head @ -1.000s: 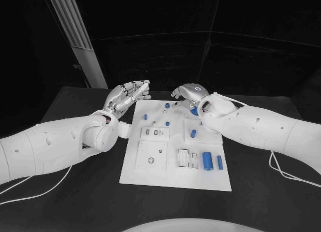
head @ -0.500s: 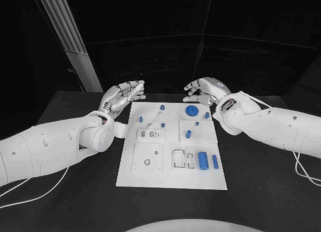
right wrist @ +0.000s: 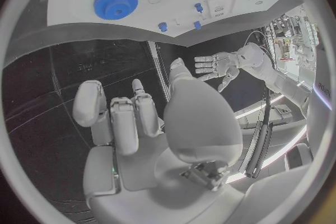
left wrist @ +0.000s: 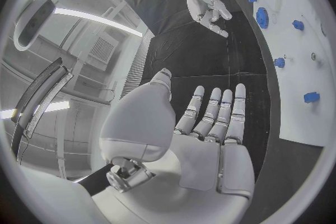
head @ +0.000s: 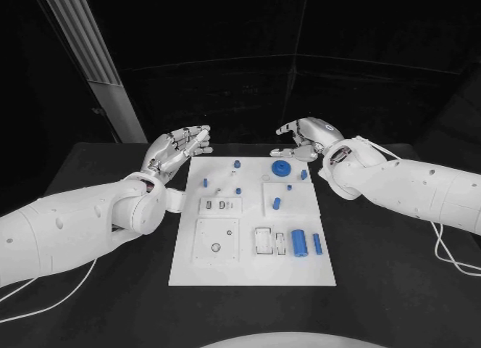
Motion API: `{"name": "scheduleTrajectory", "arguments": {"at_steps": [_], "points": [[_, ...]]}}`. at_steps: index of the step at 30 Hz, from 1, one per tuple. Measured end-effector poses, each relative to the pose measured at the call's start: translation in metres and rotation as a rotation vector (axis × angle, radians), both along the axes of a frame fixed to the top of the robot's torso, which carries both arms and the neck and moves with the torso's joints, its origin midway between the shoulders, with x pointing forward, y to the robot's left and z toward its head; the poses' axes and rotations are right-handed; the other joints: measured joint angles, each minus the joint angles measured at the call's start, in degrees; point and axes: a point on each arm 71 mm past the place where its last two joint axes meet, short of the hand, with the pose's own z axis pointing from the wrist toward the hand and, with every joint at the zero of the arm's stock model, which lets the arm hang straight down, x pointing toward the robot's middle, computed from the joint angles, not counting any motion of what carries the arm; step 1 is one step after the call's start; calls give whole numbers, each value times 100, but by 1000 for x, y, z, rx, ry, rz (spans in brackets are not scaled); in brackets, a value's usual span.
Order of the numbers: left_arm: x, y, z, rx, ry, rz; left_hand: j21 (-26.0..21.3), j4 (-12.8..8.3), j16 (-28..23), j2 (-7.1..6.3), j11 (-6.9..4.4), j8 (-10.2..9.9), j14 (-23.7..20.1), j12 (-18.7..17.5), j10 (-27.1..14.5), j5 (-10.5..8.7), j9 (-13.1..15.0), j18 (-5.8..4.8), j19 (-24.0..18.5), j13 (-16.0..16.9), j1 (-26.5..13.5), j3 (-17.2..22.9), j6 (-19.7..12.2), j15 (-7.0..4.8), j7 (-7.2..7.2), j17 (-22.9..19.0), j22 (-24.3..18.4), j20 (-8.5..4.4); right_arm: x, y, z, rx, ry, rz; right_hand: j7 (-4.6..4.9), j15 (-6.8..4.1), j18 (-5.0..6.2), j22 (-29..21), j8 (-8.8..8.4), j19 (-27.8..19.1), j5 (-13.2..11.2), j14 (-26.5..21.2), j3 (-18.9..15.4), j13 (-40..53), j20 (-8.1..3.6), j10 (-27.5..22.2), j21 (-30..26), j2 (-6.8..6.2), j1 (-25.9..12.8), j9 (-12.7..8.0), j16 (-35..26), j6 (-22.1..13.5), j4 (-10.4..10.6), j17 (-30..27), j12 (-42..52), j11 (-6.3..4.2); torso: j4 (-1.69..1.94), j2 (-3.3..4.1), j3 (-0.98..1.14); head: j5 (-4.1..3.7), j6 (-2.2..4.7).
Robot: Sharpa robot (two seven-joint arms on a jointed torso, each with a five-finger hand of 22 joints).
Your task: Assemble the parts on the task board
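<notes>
Black table (head: 84, 290), dark room | my left hand (head: 176, 150) empty, fingers straight, beside task board (head: 251, 268) far-left corner | my right hand (head: 308, 138) empty, fingers curled, past far-right corner | blue gear (head: 282, 170) on far end; smaller parts (head: 299, 241) hard to identify

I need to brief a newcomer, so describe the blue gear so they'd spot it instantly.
Start at the white task board in the middle of the black table and look to its far edge, towards the right hand. The blue gear lies there: a round toothed disc, the widest blue part.
</notes>
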Motion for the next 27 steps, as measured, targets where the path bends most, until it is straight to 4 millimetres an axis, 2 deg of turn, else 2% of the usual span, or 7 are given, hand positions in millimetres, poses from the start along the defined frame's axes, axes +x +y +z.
{"name": "scheduleTrajectory", "arguments": {"at_steps": [3,6,10,12,16,23,27], "points": [[-1,-1,0,-1,1,-3,0,0,0,0,0,0,0,0,0,-1,0,0,0,0,0,0,-21,0,-21,0,0,0,4,-1,-2,-13,11,-14,29,51,0,188,51,78,0,50,206,24,77,170,103,-243,-243,46,41,203,34,29,179,75,2,3,0,-11,5],[-1,-1,0,-2,1,-5,0,0,0,0,0,0,0,0,0,-1,0,0,0,0,0,0,-21,0,-21,0,0,0,7,-1,-4,-29,17,-27,66,97,0,251,118,277,8,30,212,23,136,177,241,-263,-263,74,41,359,41,29,183,82,3,8,2,-14,6],[-2,-1,0,-4,2,-6,0,0,0,0,0,0,0,0,0,-1,1,0,0,0,0,0,-21,0,-21,0,-4,0,10,0,-8,-48,24,-41,103,124,-5,253,155,853,406,17,368,23,175,197,595,-244,-5,108,41,578,30,28,183,102,3,9,3,-6,-12],[-2,0,0,-4,2,-6,0,0,0,23,0,0,-29,0,0,-1,1,0,0,0,23,0,-42,-1,0,0,-4,0,12,0,-9,-55,28,-47,95,125,-175,253,155,1214,507,17,463,23,177,197,819,-241,143,114,41,654,16,28,183,103,2,9,3,-1,-19],[-2,1,0,-3,2,-5,0,0,0,23,0,0,-42,0,0,-1,1,0,0,0,23,0,-42,0,0,0,-4,0,14,0,-14,-70,43,-61,103,124,-364,253,155,1345,760,17,652,23,151,197,1222,-188,476,129,41,864,-19,28,183,103,-2,9,4,-1,-27],[-2,1,0,-4,3,-5,0,0,0,23,0,0,-42,0,0,-2,1,0,0,0,23,0,-42,0,0,0,-4,0,17,-1,-21,-97,82,-88,144,124,-363,252,155,1345,999,17,742,23,151,194,1232,-248,750,128,41,920,-109,27,183,210,-4,3,4,-1,-47],[-2,2,0,-4,3,-4,0,0,0,23,0,0,-42,0,0,-2,-5,0,0,0,23,0,-42,0,0,0,-4,0,17,-1,-24,-110,108,-96,250,145,-363,252,143,1365,1211,37,742,22,171,195,1232,-308,809,128,41,924,-109,27,183,289,-6,1,4,0,-55]]}}
